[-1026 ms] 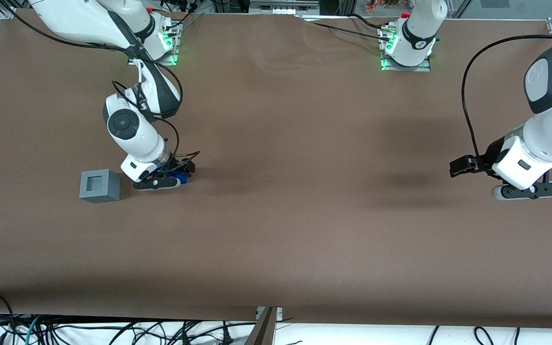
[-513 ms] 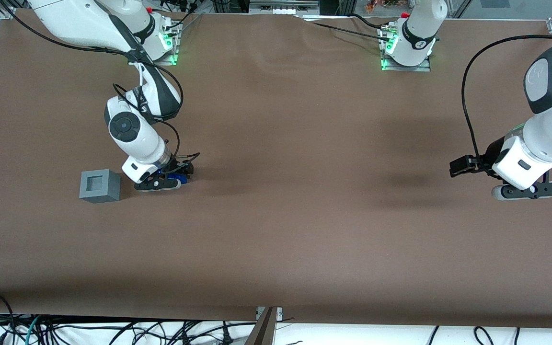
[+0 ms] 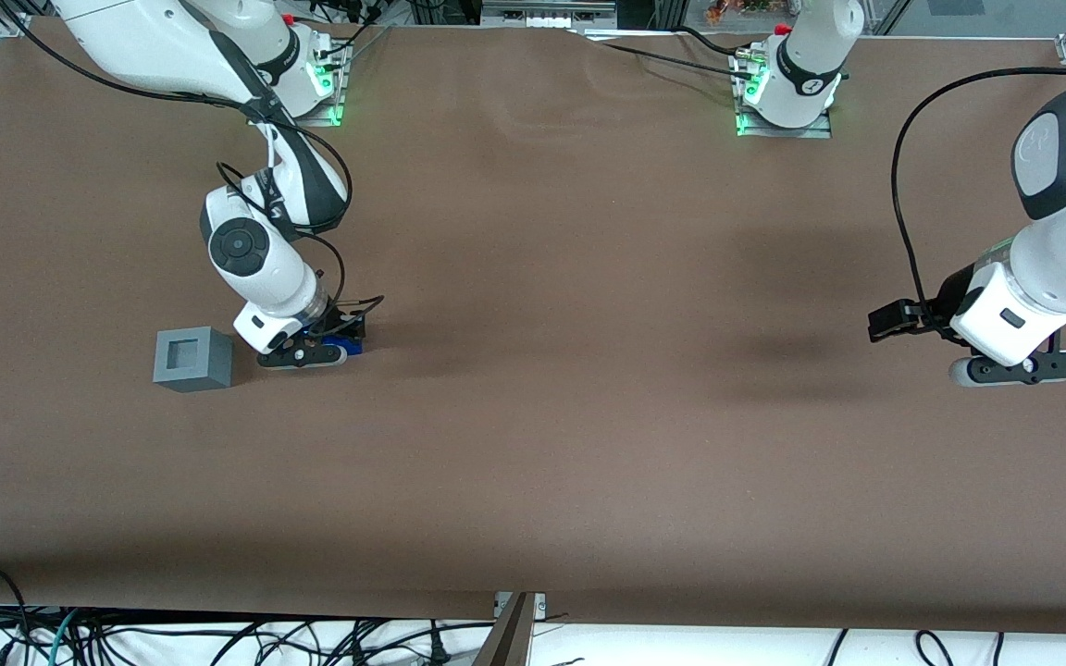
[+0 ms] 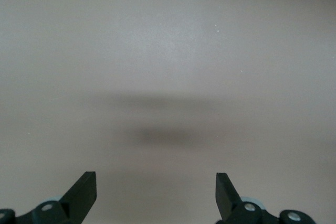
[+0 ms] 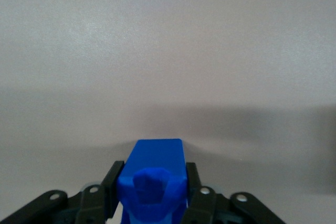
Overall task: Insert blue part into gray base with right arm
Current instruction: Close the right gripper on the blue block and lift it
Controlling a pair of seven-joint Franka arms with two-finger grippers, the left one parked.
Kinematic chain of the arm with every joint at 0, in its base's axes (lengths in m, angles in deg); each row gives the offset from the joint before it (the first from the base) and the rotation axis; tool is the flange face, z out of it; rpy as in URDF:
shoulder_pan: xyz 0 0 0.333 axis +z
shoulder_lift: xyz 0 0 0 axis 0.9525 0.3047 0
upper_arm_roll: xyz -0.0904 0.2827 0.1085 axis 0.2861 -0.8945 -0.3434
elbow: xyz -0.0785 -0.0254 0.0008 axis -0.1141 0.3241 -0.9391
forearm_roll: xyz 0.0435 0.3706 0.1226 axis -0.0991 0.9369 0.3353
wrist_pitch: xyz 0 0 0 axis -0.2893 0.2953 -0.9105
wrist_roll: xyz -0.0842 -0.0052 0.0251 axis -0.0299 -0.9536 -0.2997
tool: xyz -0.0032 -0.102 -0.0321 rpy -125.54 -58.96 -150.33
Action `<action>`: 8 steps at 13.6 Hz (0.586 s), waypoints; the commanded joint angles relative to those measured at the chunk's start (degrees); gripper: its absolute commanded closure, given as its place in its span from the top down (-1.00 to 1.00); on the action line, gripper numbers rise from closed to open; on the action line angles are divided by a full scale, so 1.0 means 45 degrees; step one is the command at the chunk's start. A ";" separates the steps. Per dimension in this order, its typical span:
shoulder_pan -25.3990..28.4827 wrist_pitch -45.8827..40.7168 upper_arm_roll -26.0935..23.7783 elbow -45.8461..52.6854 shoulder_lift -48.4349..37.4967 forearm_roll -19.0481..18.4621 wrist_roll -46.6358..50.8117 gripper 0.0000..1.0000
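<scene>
The right arm (image 3: 260, 259) reaches down to the table, and its gripper (image 3: 309, 351) is shut on the blue part (image 3: 344, 347). In the right wrist view the blue part (image 5: 153, 174) fills the gap between the two black fingers (image 5: 112, 182), which press on both of its sides, and its knobby end faces the camera. The gray base (image 3: 192, 359) stands on the table close beside the gripper, toward the working arm's end, with its square recess facing up. It does not show in the right wrist view.
A brown mat (image 3: 533, 444) covers the table. The two arm mounts (image 3: 316, 88) with green lights stand at the table's edge farthest from the front camera. Cables hang below the near edge (image 3: 218, 638).
The gripper with the blue part has shifted very slightly toward the gray base. The base has not moved.
</scene>
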 commanded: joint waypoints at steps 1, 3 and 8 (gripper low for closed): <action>-0.0037 0.0208 -0.0020 -0.0183 -0.0031 -0.0306 0.0292 -0.28; -0.0037 0.0169 -0.0020 -0.0183 -0.0031 -0.0306 0.0254 -0.45; -0.0096 -0.1426 0.0000 0.0654 -0.0538 -0.0306 -0.0098 -0.53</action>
